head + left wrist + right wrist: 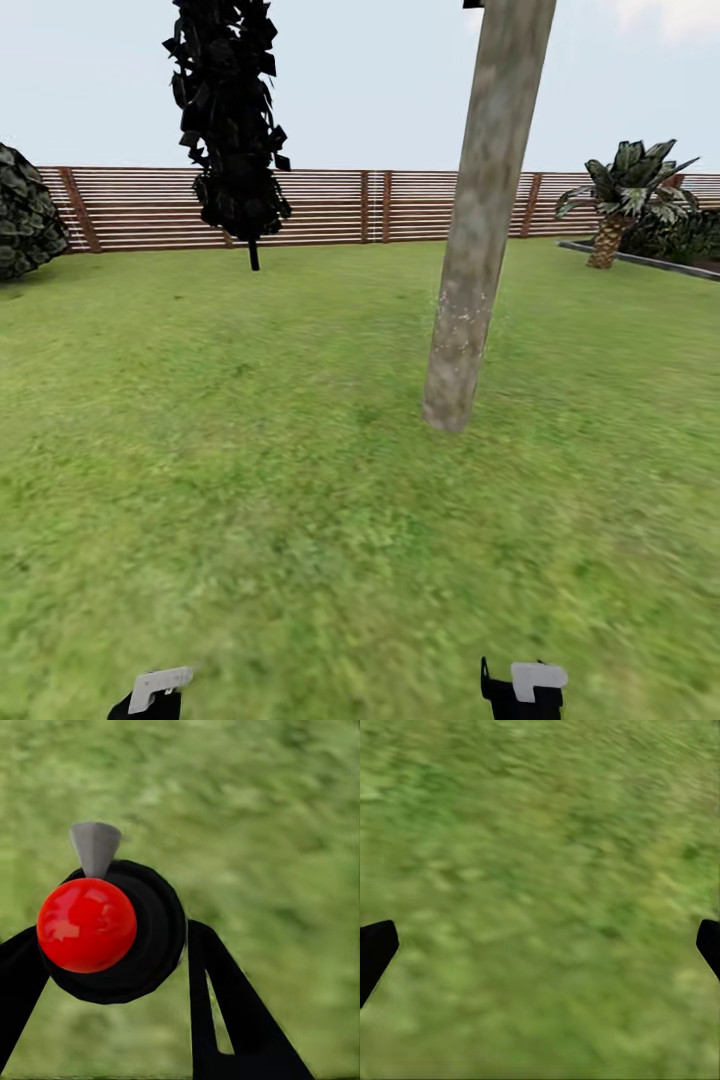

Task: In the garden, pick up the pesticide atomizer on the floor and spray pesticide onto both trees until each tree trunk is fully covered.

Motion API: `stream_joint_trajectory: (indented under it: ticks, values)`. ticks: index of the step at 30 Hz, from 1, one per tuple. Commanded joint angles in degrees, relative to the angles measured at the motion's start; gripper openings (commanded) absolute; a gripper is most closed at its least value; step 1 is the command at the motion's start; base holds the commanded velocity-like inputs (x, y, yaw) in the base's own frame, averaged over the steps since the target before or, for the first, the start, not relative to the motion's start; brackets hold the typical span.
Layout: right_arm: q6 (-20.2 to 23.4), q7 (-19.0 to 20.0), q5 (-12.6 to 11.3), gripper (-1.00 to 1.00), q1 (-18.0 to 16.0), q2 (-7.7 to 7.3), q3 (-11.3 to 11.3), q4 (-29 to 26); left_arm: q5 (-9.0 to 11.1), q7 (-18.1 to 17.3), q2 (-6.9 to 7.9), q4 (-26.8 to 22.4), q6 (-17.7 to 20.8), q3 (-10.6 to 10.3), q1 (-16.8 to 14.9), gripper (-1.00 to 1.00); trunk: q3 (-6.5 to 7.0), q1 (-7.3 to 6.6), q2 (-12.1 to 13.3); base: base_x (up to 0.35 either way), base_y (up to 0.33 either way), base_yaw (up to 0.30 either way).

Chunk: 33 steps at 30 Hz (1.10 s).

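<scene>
Green lawn (250,480) surrounds the tree trunk (480,230) ahead. Left claw (112,945) is clamped on the pesticide atomizer (112,930), nozzle forward for spraying; right claw (540,945) hangs apart, empty.

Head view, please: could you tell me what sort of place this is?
Most likely a fenced garden: a grass lawn, a slatted wooden fence along the back, and a bare tree trunk rising from the grass.

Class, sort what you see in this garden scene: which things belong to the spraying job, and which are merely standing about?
Belongs to the job:
pesticide atomizer, held in the left gripper
tree trunk
lawn

Standing about:
black cone-shaped tree
palm
slat fence
bush
</scene>
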Motion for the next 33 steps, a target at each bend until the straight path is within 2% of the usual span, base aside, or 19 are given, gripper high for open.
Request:
stream_joint_trajectory:
  ticks: [1,29,33]
  values:
    - [0.0,-0.4,0.0,1.00,0.0,-0.01,0.5,0.0,0.3,0.2,0.01,0.0,-0.2,-0.5,0.0,-1.00,-0.05,-0.01,0.0,-0.003,-0.002,0.282]
    - [0.0,-0.4,0.0,1.00,0.0,0.08,0.5,0.0,0.3,0.2,0.09,0.0,0.1,-0.4,0.0,-1.00,-0.05,-0.01,0.0,0.000,0.000,0.285]
    - [0.0,-0.4,0.0,1.00,0.0,0.08,0.5,0.0,0.3,0.3,0.02,0.0,0.1,-0.4,0.0,-1.00,-0.05,-0.01,0.0,-0.173,0.070,0.286]
